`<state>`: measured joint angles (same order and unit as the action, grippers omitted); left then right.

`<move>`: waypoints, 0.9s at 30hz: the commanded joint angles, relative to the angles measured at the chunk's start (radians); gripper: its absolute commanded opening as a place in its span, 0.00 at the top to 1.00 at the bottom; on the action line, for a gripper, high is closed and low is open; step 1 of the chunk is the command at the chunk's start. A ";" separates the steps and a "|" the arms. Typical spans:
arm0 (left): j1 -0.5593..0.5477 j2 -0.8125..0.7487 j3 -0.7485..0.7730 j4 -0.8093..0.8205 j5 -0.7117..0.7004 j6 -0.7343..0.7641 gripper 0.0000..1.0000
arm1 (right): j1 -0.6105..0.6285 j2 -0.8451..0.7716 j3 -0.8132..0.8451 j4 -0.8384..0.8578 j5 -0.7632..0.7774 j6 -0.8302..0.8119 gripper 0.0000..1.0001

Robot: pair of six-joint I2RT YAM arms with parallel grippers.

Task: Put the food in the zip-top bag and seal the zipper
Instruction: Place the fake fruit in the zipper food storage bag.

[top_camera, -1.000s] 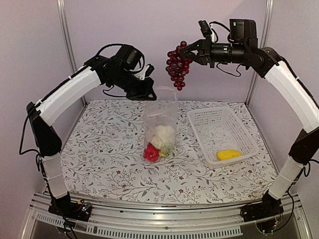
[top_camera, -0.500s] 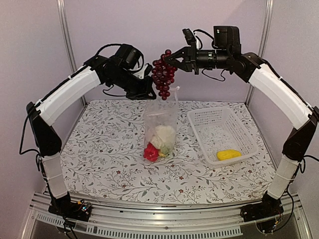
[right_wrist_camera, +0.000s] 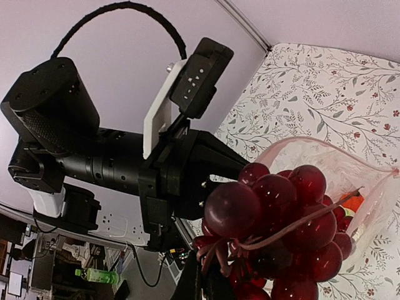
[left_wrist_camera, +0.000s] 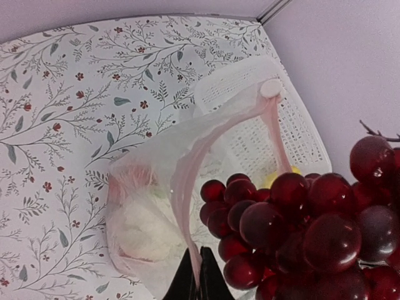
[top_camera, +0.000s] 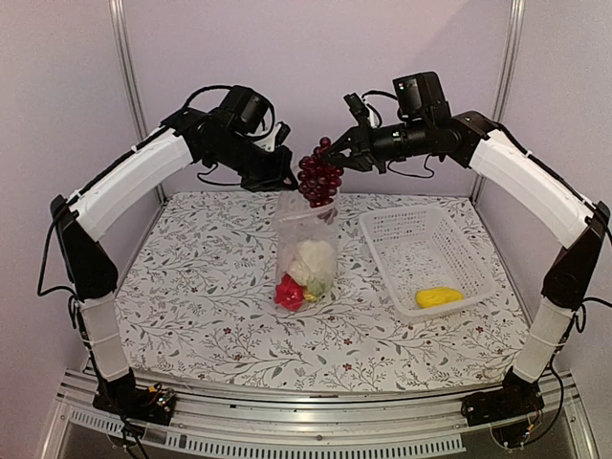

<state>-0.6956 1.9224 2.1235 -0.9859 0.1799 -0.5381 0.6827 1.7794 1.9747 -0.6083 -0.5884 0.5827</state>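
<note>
The clear zip-top bag (top_camera: pixel 308 239) stands upright at the table's middle, with the white cauliflower (top_camera: pixel 313 260) and red pepper (top_camera: pixel 290 293) inside. My left gripper (top_camera: pixel 287 180) is shut on the bag's mouth edge (left_wrist_camera: pixel 187 187) and holds it open. My right gripper (top_camera: pixel 342 158) is shut on the stem of the dark grape bunch (top_camera: pixel 319 178), which hangs right at the bag's mouth. The grapes fill the lower right of the left wrist view (left_wrist_camera: pixel 300 231) and the lower middle of the right wrist view (right_wrist_camera: pixel 281 219). A yellow corn piece (top_camera: pixel 439 297) lies in the white basket (top_camera: pixel 421 229).
The white mesh basket sits right of the bag, near the right wall. Purple walls and metal posts close in the back and sides. Both arms meet above the bag.
My right arm has carried the grape bunch left and down, from high at the right to the bag's mouth. The left gripper and the bag have stayed put.
</note>
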 commanded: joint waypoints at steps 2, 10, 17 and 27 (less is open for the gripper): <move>0.013 -0.033 -0.014 0.031 0.013 -0.013 0.97 | 0.031 0.044 0.115 -0.219 0.081 -0.132 0.99; 0.011 -0.034 -0.017 0.042 0.029 -0.024 0.97 | 0.071 0.104 0.166 -0.274 0.152 -0.125 0.95; 0.011 -0.040 -0.030 0.047 0.034 -0.030 0.97 | 0.075 0.152 0.251 -0.313 0.095 -0.147 0.68; 0.011 -0.049 -0.043 0.046 0.026 -0.028 0.97 | 0.072 0.116 0.256 -0.338 0.158 -0.168 0.48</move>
<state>-0.6952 1.9129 2.0941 -0.9546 0.2024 -0.5652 0.7528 1.9236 2.2116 -0.9207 -0.4660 0.4286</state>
